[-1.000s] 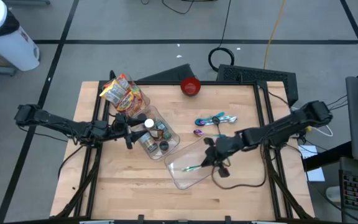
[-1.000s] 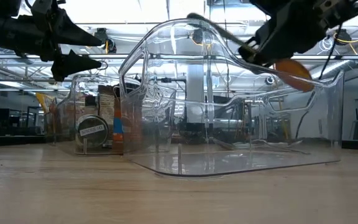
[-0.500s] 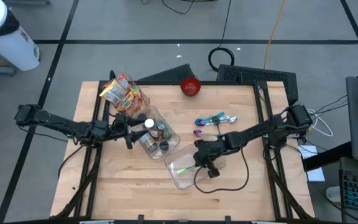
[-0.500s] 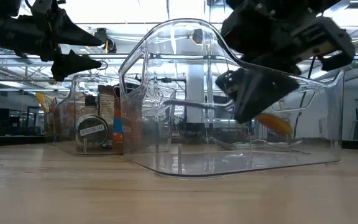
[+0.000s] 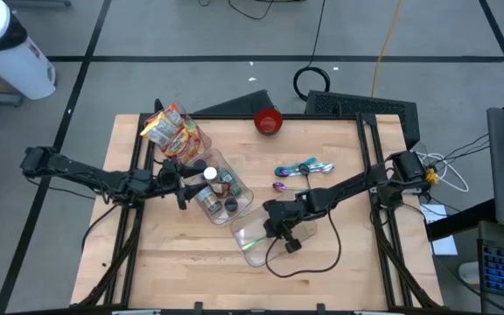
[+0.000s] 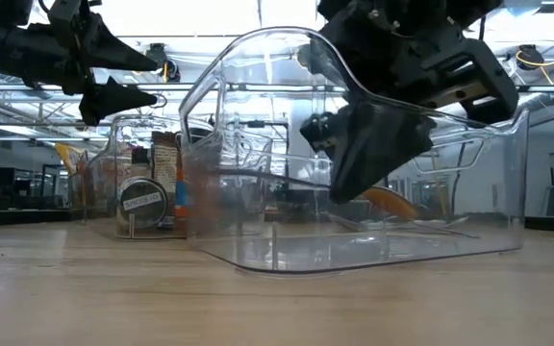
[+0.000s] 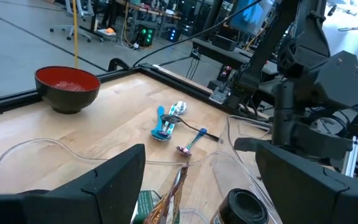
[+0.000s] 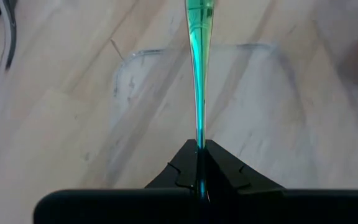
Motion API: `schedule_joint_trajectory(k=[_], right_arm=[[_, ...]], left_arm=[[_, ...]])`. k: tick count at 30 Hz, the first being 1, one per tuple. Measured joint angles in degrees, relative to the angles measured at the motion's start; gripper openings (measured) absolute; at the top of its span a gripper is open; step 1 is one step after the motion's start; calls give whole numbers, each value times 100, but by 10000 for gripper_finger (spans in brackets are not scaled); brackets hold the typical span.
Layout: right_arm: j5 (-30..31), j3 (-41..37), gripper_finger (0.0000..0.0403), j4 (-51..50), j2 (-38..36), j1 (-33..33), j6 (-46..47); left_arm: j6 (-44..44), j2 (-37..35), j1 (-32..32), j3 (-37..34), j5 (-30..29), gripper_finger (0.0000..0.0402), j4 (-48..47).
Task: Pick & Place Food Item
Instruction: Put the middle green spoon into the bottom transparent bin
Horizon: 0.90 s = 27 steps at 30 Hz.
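Note:
My right gripper [image 5: 278, 231] is over the clear empty bin [image 5: 254, 248] near the table's middle and is shut on a thin green iridescent utensil [image 8: 199, 74]. The utensil also shows in the high view [image 5: 255, 239] and reaches out over the bin's floor. In the low view the right gripper [image 6: 354, 163] is low inside the bin [image 6: 258, 252]. My left gripper [image 5: 182, 181] hangs open over a second clear bin [image 5: 220, 194] that holds jars. It touches nothing. My right gripper pinches the utensil's thin handle [image 8: 199, 144] between its two fingertips, near the spoon's bowl. The utensil sticks straight out ahead of the fingers, toward the table's left and near side. Its far end [image 6: 390, 204] is inside the clear bin; whether it touches the floor, I cannot tell.
A third clear bin [image 5: 175, 131] with snack bags lies at the far left. A red bowl [image 5: 269, 121] stands at the far edge. More coloured utensils [image 5: 303, 170] lie on the wood right of centre. A black cable [image 5: 309, 262] loops near the empty bin.
My right gripper has gone toward the table's left and near edge and down, carrying the green utensil from above the bin's right rim into the clear bin. It has stayed shut on the handle.

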Motion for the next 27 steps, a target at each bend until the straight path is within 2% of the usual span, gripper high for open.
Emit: schedule_joint_trajectory(k=[17, 21, 27], right_arm=[[39, 18, 4, 846, 0, 262, -411], [-120, 18, 4, 987, 0, 258, -408], [-42, 18, 4, 670, -36, 233, -395]], left_arm=[[0, 2, 0, -2, 0, 312, 0], [0, 2, 0, -2, 0, 312, 0], [-1, 2, 1, -2, 0, 312, 0]])
